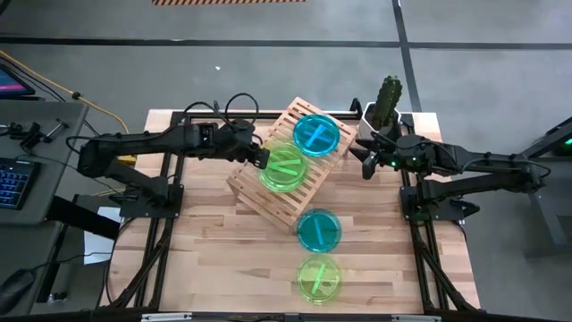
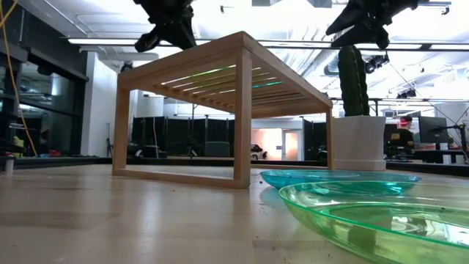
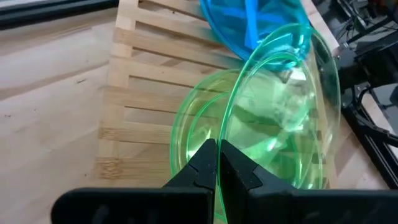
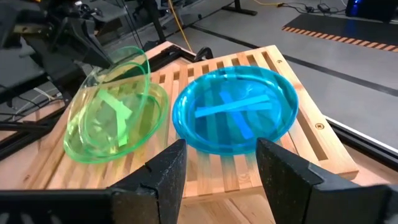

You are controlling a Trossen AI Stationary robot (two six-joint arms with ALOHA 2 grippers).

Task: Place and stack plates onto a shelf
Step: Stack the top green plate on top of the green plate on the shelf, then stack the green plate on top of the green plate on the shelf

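The plank tabletop [image 1: 223, 259] filled the middle of the high view, with the two dark arms reaching in from the left and right edges. On it, just above centre and turned at an angle, stood the shelf [image 1: 259, 201], a slatted rack of light wood; in the low view it rose as an open frame left of centre.

On the upper right end of the shelf a teal-blue plate [image 1: 316, 133] lay flat on the slats. Just below and left of it were two lime-green plates at the same spot: one lay flat on the slats [image 3: 205, 140], and a tilted lime-green plate [image 1: 284, 167] stood over it, raised on one side, its far edge near the teal-blue plate. Below the shelf on the bare tabletop lay a second teal-blue plate [image 1: 318, 230], and just below that another lime-green plate [image 1: 319, 277], the two close together.

The left pincer [image 1: 260, 159] sat at the left rim of the tilted lime-green plate, its fingers pressed together on that rim. The right pincer [image 1: 367, 164] hovered just right of the shelf's upper right end, beside the flat teal-blue plate, fingers part open with nothing between them.

A cactus in a white pot [image 1: 386, 105] stood at the tabletop's upper right corner.
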